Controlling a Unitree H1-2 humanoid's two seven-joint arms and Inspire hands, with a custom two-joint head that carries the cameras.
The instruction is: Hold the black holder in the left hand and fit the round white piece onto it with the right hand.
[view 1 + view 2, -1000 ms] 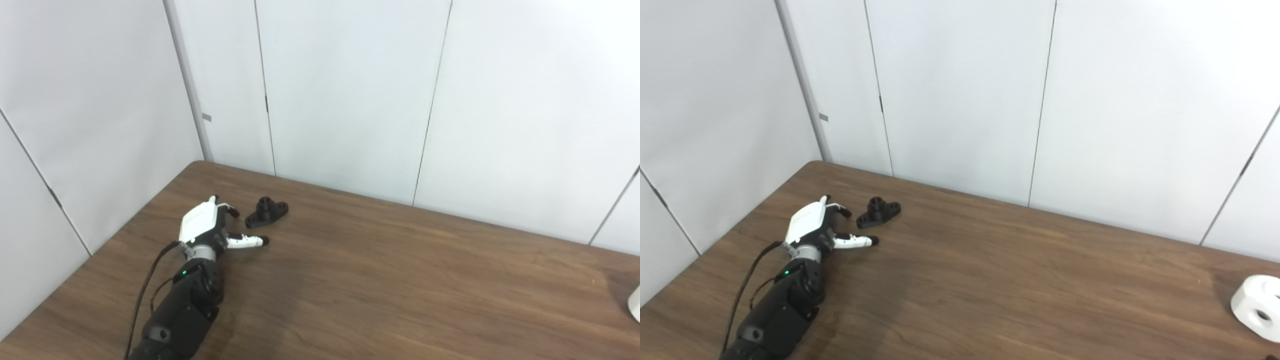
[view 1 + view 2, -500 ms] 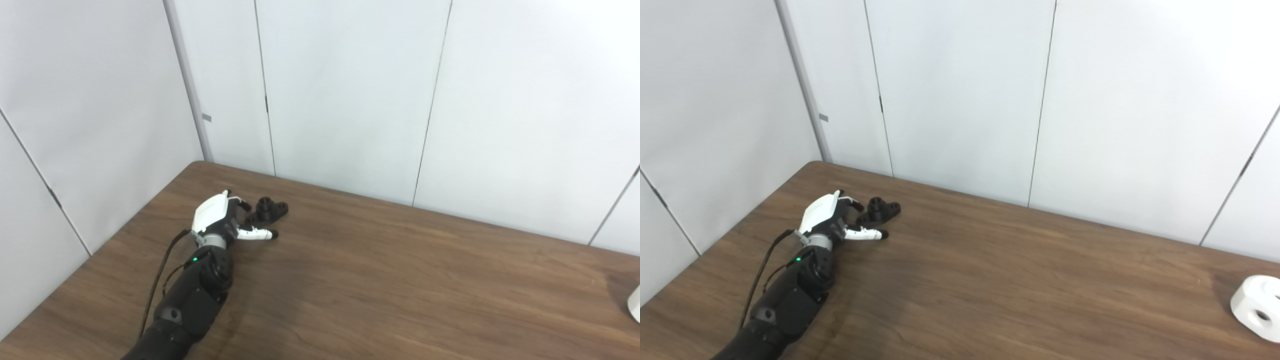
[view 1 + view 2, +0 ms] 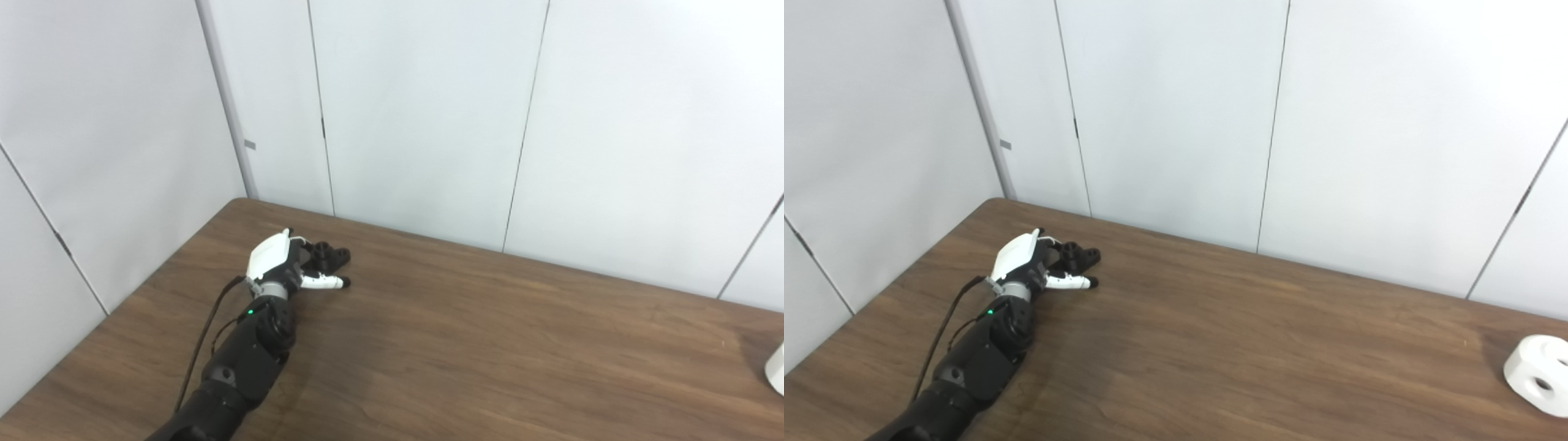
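The black holder [image 3: 329, 255] lies on the brown table [image 3: 490, 343] near its far left corner. My left hand [image 3: 278, 264] is right against the holder's near left side, fingers over part of it and thumb stretched out in front of it. The fingers are apart and have not closed on it. The round white piece [image 3: 1536, 373] with holes in it sits at the table's far right; in the left eye view only a sliver of the white piece [image 3: 776, 370] shows. My right hand is out of sight.
White wall panels [image 3: 429, 110] stand close behind the table's far edge and along its left edge. A black cable [image 3: 199, 343] runs along my left forearm.
My left hand has moved forward and to the right, from a short way off the holder to right against it. The holder has stayed in place. The camera has shifted slightly.
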